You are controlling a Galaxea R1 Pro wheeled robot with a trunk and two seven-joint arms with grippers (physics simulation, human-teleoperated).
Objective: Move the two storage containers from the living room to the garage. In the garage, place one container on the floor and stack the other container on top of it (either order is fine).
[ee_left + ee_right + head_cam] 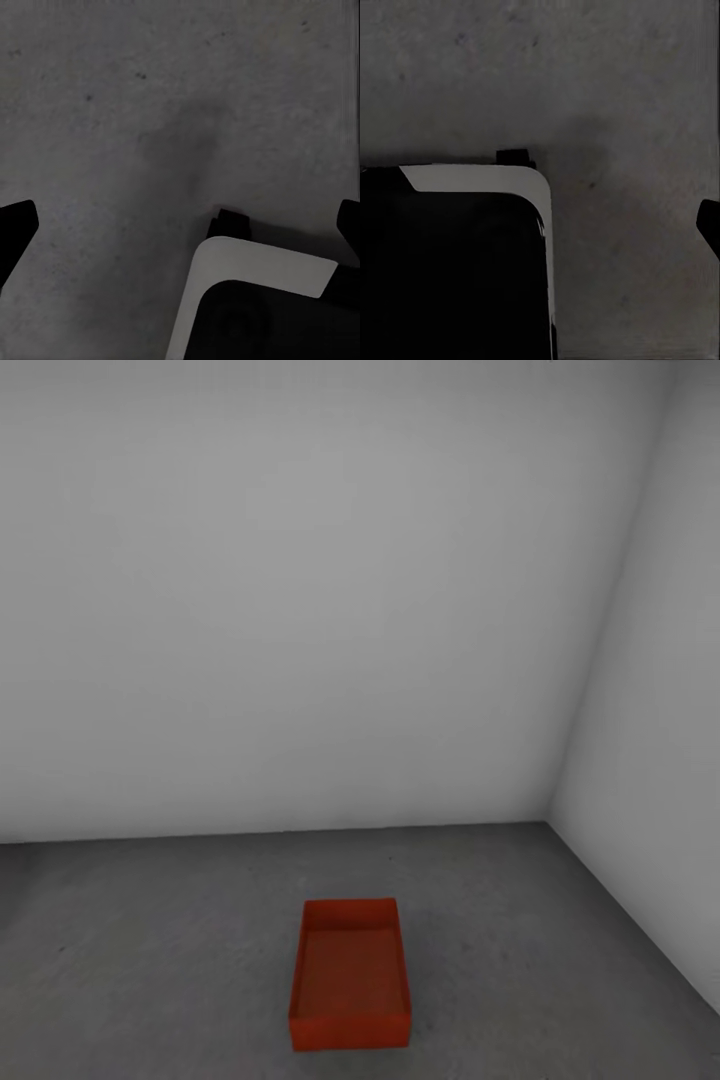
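Note:
One orange-red storage container [350,988] stands upright and empty on the dark grey garage floor [150,960], close in front of me and about at centre. The other container is out of view. In the left wrist view, my left gripper [187,214] hangs open over bare concrete, its two dark fingertips [19,225] far apart at the frame's sides with nothing between them. My right gripper [544,217] also faces the floor; one dark fingertip [709,225] shows at the frame's edge, set wide, with nothing held.
A plain grey wall [300,610] runs across behind the container. It meets a side wall [660,760] in a corner at the right. My white and black base [255,307] fills part of the left wrist view, and the base [457,262] shows again under the right wrist.

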